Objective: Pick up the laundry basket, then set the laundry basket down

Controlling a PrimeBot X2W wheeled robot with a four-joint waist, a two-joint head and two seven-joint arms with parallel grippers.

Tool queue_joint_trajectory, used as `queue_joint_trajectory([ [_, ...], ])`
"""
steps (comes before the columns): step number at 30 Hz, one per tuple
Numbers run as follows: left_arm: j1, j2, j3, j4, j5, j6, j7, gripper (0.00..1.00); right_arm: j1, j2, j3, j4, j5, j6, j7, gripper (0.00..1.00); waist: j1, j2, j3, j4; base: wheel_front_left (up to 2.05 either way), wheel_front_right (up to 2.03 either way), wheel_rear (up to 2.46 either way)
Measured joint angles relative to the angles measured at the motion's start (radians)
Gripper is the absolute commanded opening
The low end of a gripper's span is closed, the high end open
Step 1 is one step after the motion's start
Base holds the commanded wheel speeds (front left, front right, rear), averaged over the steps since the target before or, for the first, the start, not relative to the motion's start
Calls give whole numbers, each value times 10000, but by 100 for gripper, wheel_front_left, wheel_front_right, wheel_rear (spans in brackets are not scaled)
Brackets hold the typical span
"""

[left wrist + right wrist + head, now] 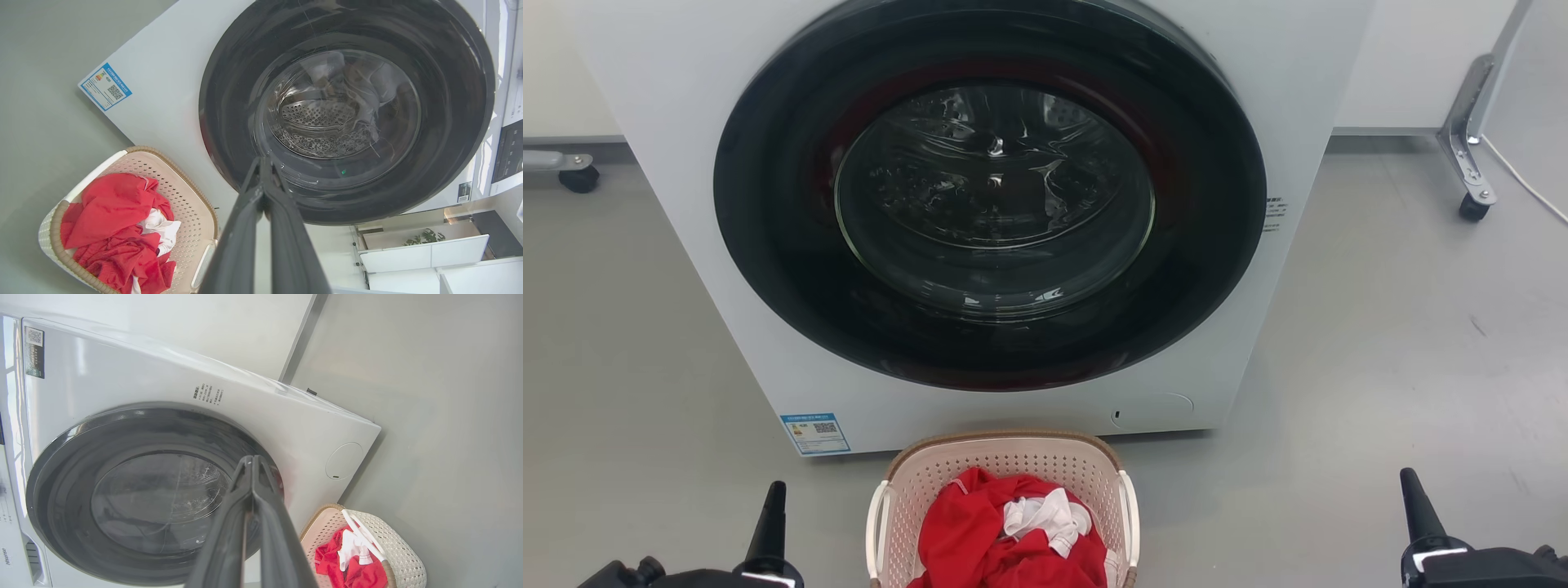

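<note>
**A:** On the grey floor point(1380, 327), what is seen as the largest thing?

**B:** A white washer point(670, 122) is seen, with its round dark door point(988, 196) shut.

**A:** Where is the laundry basket point(1005, 457) found?

**B:** It is set on the floor just in front of the washer, between the two end effectors and touched by neither. Red clothing point(980, 523) is heaped in it, and a white garment point(1045, 514) is laid on top.

**A:** How are the end effectors held?

**B:** The left end effector point(774, 494) and the right end effector point(1411, 486) are both clenched on nothing and pointed towards the washer.

**A:** Anything smaller?

**B:** A blue label point(815, 433) is stuck near the washer's lower corner.
</note>
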Motion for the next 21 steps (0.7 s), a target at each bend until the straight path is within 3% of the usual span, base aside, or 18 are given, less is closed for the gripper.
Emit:
queue_joint_trajectory([
  [21,-616,-86,529,407,-2886,-514,708,0,-550,29,-761,426,2734,533,698,0,0,0,80,-39,0,0,0],
])
